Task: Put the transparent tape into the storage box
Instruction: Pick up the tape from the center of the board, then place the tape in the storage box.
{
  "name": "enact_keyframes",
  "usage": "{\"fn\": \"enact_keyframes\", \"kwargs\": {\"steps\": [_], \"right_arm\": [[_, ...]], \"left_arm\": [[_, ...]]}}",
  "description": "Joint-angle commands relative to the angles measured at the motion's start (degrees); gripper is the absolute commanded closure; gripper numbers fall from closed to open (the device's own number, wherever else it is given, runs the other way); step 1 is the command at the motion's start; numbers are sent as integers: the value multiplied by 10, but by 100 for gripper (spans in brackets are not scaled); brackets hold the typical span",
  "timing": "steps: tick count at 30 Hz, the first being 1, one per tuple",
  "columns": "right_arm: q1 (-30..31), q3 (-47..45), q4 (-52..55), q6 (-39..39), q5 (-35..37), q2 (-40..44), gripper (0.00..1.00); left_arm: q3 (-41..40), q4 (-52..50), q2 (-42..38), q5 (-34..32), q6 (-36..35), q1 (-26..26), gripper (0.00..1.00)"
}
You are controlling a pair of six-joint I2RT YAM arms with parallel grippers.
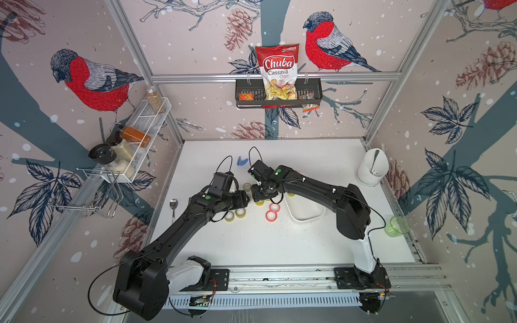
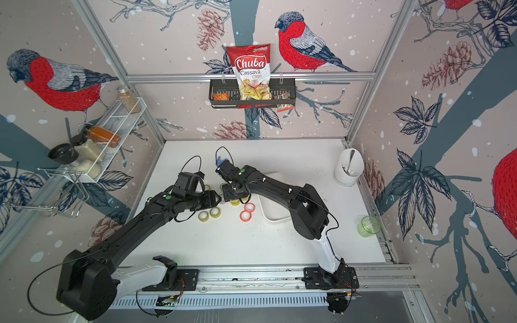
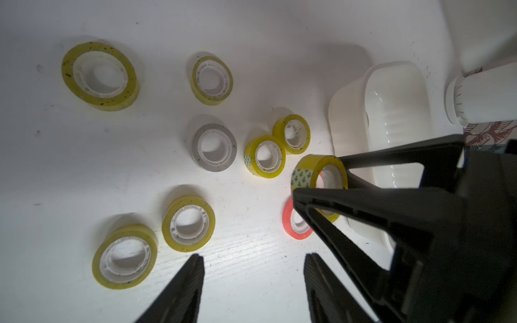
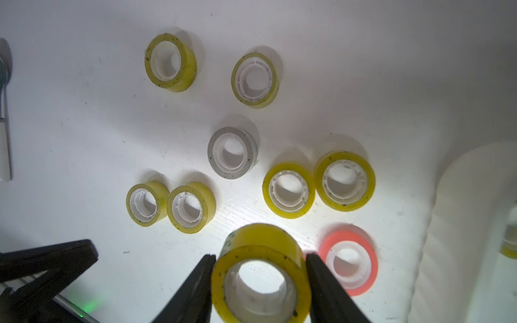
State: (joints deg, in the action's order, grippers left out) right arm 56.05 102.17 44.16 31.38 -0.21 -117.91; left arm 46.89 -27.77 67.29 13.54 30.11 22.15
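My right gripper (image 4: pixel 260 256) is shut on a yellow-tinted transparent tape (image 4: pixel 261 279) roll, lifted just above the table, with a finger on each side of it. The left wrist view shows that same tape (image 3: pixel 307 167) held beside the storage box (image 3: pixel 391 112), a shallow white tub. In both top views the box (image 1: pixel 305 214) (image 2: pixel 275 209) lies right of the rolls, partly under my right arm. My left gripper (image 3: pixel 254 260) is open over bare table, close to the right gripper (image 1: pixel 260 195). Several more yellow rolls (image 4: pixel 289 190) lie flat.
A grey roll (image 4: pixel 232 152) and two orange rolls (image 1: pixel 274 207) lie among the yellow ones. A spoon (image 1: pixel 173 205) lies at the left, and a blue clip (image 1: pixel 242 161) sits behind the arms. A white cup (image 1: pixel 372 167) and green glass (image 1: pixel 397 226) stand at the right.
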Motion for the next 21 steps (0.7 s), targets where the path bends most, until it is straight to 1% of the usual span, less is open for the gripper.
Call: {"fn": "enact_keyframes", "kwargs": {"steps": [1,4,7,11,15,21], "right_arm": [[-12,-9,4,-5,-5,25,45],[-26,-19,5,-8,-4,48,45],[-45,-37,6,-10,-4,75,45],[-80,-87,-5,-9,-6,119,45],[-122,-146,-14,-14,-6,166,45],[-181,-218,-24,-25,-8,215,45]], "left_arm": [[18,24,11,19,14,8,38],[40,35,34,17,23,26,38],[71,34,66,-1,22,51,39],[115,44,110,-8,29,77,39],[153,54,152,-5,33,96,39],[197,65,212,7,34,122,41]]}}
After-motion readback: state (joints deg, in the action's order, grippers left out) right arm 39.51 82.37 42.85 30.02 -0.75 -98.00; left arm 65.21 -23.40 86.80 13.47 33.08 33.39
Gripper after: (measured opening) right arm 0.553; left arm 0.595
